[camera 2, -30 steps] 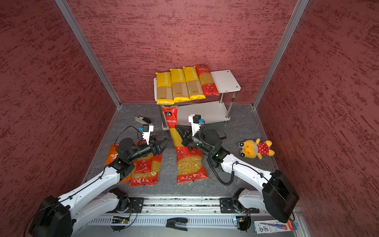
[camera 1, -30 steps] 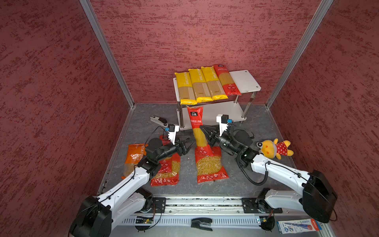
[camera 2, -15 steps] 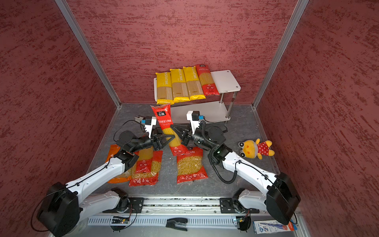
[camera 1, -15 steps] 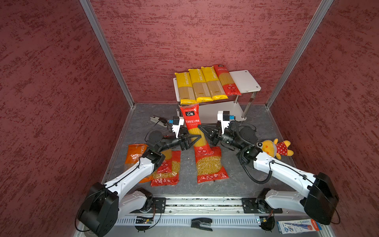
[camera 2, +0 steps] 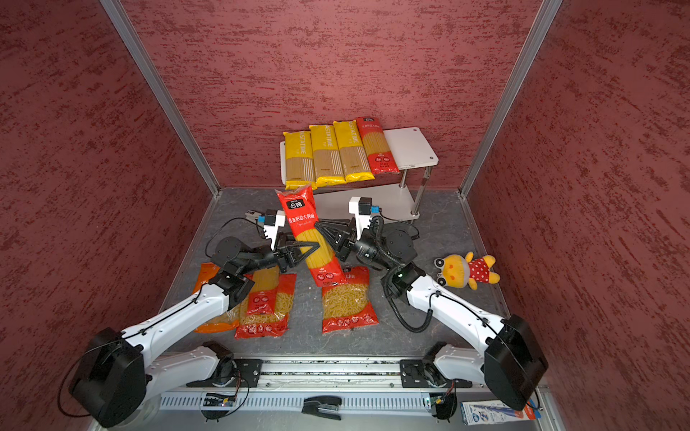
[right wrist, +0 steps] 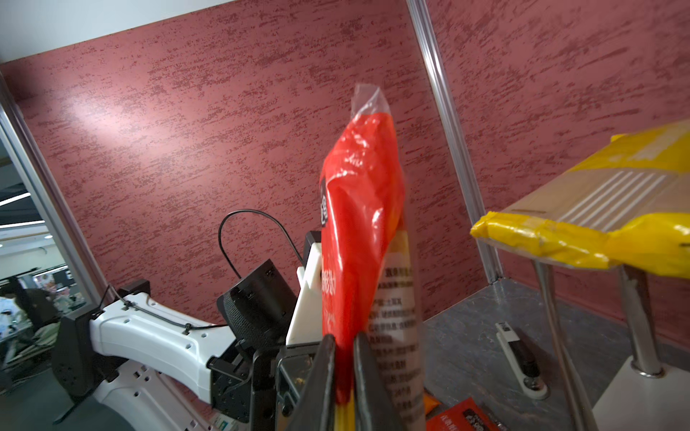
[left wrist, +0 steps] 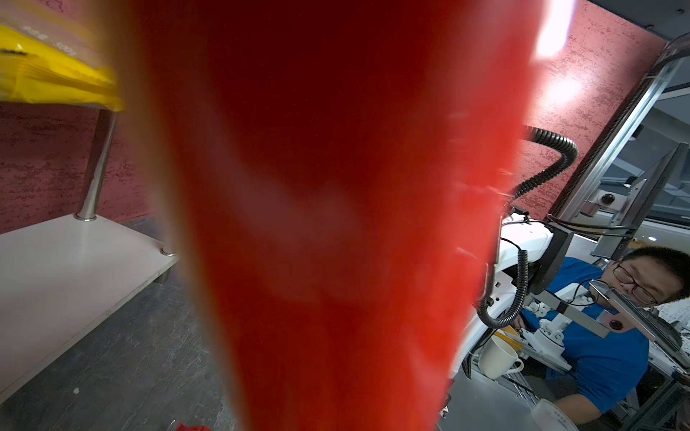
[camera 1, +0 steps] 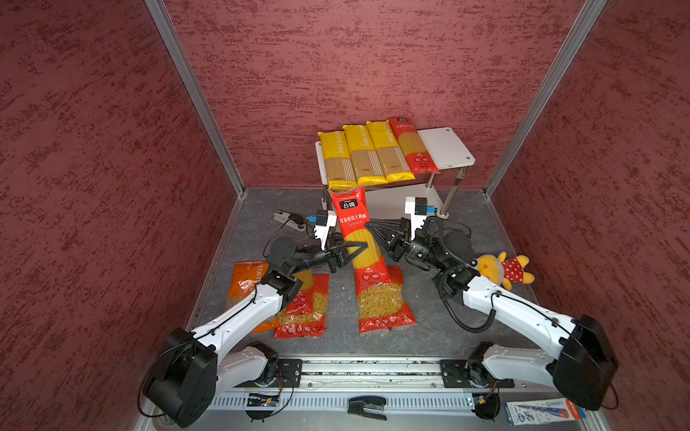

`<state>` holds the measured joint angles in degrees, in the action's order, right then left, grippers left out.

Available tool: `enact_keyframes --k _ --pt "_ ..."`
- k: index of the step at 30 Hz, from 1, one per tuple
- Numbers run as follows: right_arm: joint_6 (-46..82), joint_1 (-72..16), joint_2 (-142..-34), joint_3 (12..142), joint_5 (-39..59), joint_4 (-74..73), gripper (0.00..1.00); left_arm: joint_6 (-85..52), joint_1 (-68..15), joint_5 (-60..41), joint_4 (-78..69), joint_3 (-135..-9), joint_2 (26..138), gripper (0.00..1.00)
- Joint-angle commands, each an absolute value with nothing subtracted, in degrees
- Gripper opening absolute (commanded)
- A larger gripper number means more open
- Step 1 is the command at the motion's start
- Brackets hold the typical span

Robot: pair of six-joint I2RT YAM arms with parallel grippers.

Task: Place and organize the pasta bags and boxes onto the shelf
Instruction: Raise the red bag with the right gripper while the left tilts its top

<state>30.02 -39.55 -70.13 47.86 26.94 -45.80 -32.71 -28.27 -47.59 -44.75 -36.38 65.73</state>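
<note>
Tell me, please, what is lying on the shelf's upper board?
Three yellow spaghetti packs and one red spaghetti pack lie side by side; the board's right end is bare. The board beneath them is bare.

Both top views were mounted high above the rail (camera 1: 369,367) end, facing steeply down toward the back wall (camera 1: 373,74), and they shared nearly the whole scene: the left arm (camera 1: 242,317), the right arm (camera 1: 522,313), the floor (camera 1: 429,328) and the shelf (camera 1: 444,149) in the upper centre of the frame. The left wrist camera sat hard against the red spaghetti pack (left wrist: 336,224), which blurred out most of its picture, and faced low across the floor past the shelf's lower board (left wrist: 74,261). The right wrist camera looked up along the right gripper (right wrist: 344,337) at that same pack from close by, with the left arm and back wall behind it.
</note>
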Motion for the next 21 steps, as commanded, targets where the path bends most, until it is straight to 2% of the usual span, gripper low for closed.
enact_keyframes --k 1,4,8,16,21 --pt "30.85 -38.98 -67.44 46.19 22.66 -52.21 0.21 -32.64 -28.65 -46.14 -45.16 -38.71 64.97 0.11" --pt "30.85 -38.47 -66.22 44.16 20.76 -51.21 0.3 -32.61 -28.73 -43.68 -43.93 -39.18 64.53 0.05" --pt "31.46 -36.52 -63.47 40.84 16.43 -48.11 0.44 -32.68 -28.5 -37.93 -43.38 -39.82 63.91 0.04" --pt "37.13 -34.45 -58.96 32.06 9.2 -44.28 0.55 -35.07 -28.55 -26.72 -42.98 -44.46 64.34 0.04" --pt "42.33 -34.45 -59.51 29.67 9.14 -43.14 0.6 -35.84 -29.15 -22.8 -42.52 -48.48 65.77 0.04"
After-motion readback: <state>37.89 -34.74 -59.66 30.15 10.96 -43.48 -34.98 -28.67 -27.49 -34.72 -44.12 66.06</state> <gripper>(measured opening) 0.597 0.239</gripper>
